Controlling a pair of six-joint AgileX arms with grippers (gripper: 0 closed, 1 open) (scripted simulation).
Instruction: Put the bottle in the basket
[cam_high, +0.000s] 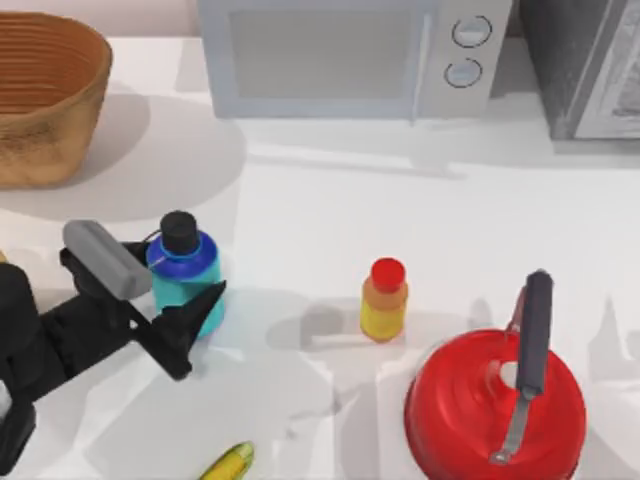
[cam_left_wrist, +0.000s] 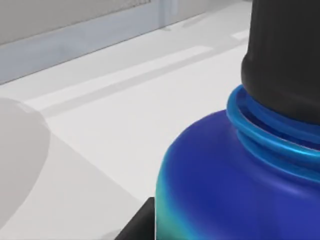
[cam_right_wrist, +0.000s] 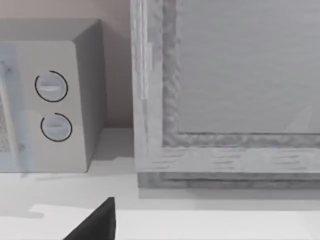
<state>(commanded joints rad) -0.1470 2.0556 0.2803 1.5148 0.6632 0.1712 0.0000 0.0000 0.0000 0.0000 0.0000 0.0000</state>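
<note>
So my left jaws (cam_high: 170, 300) are sitting low on the left side of the white worktop (cam_high: 330, 210), spread around the bottle (cam_high: 186, 282), one finger on either side of its teal body; I can't really tell if they're pressing on it yet or just bracketing it. The bottle is upright on the worktop, kind of squat and wide, teal at the bottom fading into a dark blue shoulder, with bright blue threads under a black screw cap and a thin loop ring hanging off the neck. From my left wrist the blue shoulder (cam_left_wrist: 230, 185) and the black cap are right up close. Near the front edge there's a bit of yellow corn (cam_high: 228, 463), and over to the right a small yellow bottle (cam_high: 384, 300) with a red cap, then a red kettle (cam_high: 495, 405) with a dark handle. Further back on the left, well apart from the bottle, is the basket (cam_high: 50, 100), tan woven wicker with a ribbed inside. At the very back there's a grey microwave (cam_high: 350, 55) with two dials, which my right wrist is also looking at.
</note>
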